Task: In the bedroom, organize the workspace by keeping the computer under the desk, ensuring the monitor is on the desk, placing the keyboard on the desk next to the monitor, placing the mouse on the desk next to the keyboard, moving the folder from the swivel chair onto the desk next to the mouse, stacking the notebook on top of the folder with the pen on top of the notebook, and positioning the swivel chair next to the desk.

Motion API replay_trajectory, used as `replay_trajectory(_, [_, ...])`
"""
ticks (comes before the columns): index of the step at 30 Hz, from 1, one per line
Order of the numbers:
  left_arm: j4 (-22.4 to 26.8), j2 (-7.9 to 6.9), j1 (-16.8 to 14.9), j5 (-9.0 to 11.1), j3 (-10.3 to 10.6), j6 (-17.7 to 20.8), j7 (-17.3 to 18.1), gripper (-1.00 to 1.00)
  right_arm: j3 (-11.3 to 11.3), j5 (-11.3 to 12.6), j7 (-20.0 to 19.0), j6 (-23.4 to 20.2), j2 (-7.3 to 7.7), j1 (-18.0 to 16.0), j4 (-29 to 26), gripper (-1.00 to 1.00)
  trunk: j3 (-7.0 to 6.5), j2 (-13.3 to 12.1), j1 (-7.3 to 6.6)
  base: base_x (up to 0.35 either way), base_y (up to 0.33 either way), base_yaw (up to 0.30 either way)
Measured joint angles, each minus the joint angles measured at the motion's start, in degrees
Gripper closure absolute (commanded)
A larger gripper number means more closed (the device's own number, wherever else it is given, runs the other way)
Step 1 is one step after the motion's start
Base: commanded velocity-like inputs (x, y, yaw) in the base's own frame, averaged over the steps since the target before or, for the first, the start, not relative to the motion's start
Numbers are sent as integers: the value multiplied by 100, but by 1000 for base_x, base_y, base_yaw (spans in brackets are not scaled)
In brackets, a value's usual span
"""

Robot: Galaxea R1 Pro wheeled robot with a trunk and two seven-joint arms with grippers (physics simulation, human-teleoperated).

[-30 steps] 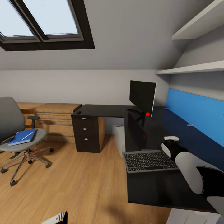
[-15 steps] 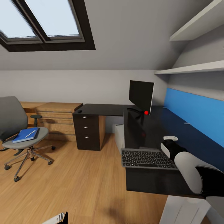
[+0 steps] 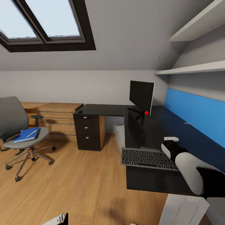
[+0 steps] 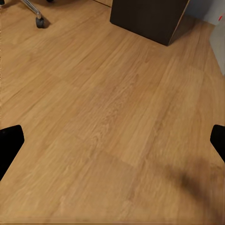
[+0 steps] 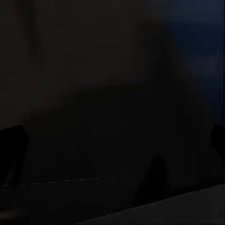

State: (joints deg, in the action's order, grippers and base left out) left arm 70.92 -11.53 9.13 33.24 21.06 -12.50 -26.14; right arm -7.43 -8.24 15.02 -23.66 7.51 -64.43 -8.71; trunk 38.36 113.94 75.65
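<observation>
The black-topped desk (image 3: 147,128) fills the right side of the head view. On its far part stands the monitor (image 3: 141,97). The keyboard (image 3: 147,158) lies at the desk's near left edge, its left end slightly over the edge. A tiny dark mouse (image 3: 80,111) sits on the desk's far left wing. Under the desk stands the light grey computer (image 3: 119,137). At the left, the swivel chair (image 3: 18,131) carries the blue folder (image 3: 25,136) with the pen (image 3: 30,133) on it; I cannot make out the notebook. My right gripper (image 3: 171,139) (image 5: 112,143) is at the keyboard's right end and drags the keyboard toward the desk's near edge. My left gripper (image 3: 59,218) (image 4: 112,143) hangs open above the floor.
A black drawer unit (image 3: 89,132) holds up the desk's left wing. Low light-wood shelving (image 3: 56,117) runs along the back wall behind the chair. A blue wall panel (image 3: 193,112) and white shelves (image 3: 193,67) rise to the right of the desk. Wood floor (image 3: 72,181) lies between chair and desk.
The whole picture has shifted a little as the camera moved, so the desk's near edge and white leg show lower right. Both arms hold their places in the view.
</observation>
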Motion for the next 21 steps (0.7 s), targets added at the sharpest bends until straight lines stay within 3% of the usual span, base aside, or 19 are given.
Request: replay_trajectory(21, [-4,0,2,0,9,2,0,-100,0,2,1,4,-17,1,-3,-100,0,0,-1,-142,0,0])
